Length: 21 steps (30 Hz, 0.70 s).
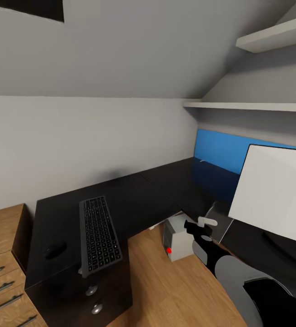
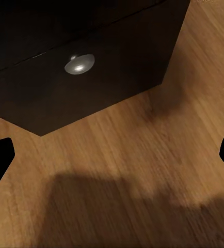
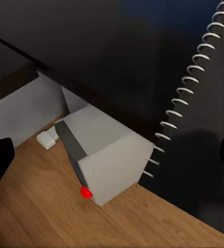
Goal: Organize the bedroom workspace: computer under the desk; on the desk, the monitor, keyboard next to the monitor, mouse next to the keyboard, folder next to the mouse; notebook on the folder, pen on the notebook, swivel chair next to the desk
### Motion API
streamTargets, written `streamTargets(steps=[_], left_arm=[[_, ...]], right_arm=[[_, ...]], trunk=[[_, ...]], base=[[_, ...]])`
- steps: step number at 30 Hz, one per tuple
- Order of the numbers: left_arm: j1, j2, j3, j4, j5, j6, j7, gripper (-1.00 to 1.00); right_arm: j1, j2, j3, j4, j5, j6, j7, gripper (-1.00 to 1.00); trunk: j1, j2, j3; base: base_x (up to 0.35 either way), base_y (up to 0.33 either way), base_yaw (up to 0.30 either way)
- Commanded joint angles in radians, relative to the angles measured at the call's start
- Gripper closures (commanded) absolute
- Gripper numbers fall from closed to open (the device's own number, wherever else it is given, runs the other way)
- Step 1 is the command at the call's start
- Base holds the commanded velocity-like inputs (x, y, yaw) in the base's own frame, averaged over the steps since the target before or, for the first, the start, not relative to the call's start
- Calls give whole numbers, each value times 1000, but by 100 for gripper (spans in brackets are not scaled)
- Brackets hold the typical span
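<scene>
The grey keyboard (image 1: pixel 99 235) lies on the near wing of the black desk (image 1: pixel 148 195), with a dark mouse (image 1: pixel 55 250) beside it. The monitor (image 1: pixel 275 195) stands on the right wing, its white screen facing me. Under the desk corner sits the grey computer (image 1: pixel 178 240) (image 3: pixel 109 155), red dot on its front. A dark spiral-bound notebook (image 3: pixel 207 113) (image 1: pixel 220 221) lies at the desk edge above it. My right gripper (image 1: pixel 203 225) (image 3: pixel 112 155) hovers open over the computer and notebook. My left gripper (image 2: pixel 112 155) is open above the floor. The swivel chair, folder and pen are out of view.
Black drawers with silver knobs (image 1: pixel 92 290) (image 2: pixel 79 64) close off the desk's near end. A light wooden chest of drawers (image 1: pixel 2 254) stands at the left. A blue wall panel (image 1: pixel 218 154) and white shelves (image 1: pixel 257 106) sit behind the monitor. A small white block (image 3: pixel 46 139) lies on the wooden floor (image 1: pixel 175 290).
</scene>
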Motion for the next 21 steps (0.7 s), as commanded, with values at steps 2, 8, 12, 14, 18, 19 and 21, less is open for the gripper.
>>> streamTargets(steps=[2, 8, 12, 14, 18, 19, 21], left_arm=[[-1, 1, -6, 0, 10, -8, 6, -100], [-1, 1, -6, 0, 10, -7, 6, -100], [-1, 0, -6, 1, 10, -7, 6, -100], [-1, 0, -6, 1, 10, -7, 6, -100], [-1, -1, -6, 2, 10, -7, 6, -100], [-1, -1, -6, 2, 10, -6, 6, -100], [-1, -1, -6, 2, 10, -6, 6, -100]], right_arm=[[-1, 0, 8, 1, -10, -4, -4, -100], [-1, 0, 8, 1, -10, -4, -4, -100], [-1, 0, 8, 1, -10, -4, -4, -100], [-1, 0, 8, 1, -10, -4, -4, -100], [-1, 0, 8, 1, -10, -4, -4, -100], [0, 0, 8, 1, -10, -4, -4, -100], [-1, 0, 8, 1, -10, -4, -4, -100]], trunk=[[-8, 14, 5], [-31, 56, 24], [-35, 63, 27], [-35, 63, 27], [-35, 63, 27], [-35, 63, 27], [-35, 63, 27]], base=[[0, 0, 0], [0, 0, 0], [0, 0, 0], [0, 0, 0], [0, 0, 0], [0, 0, 0], [0, 0, 0]])
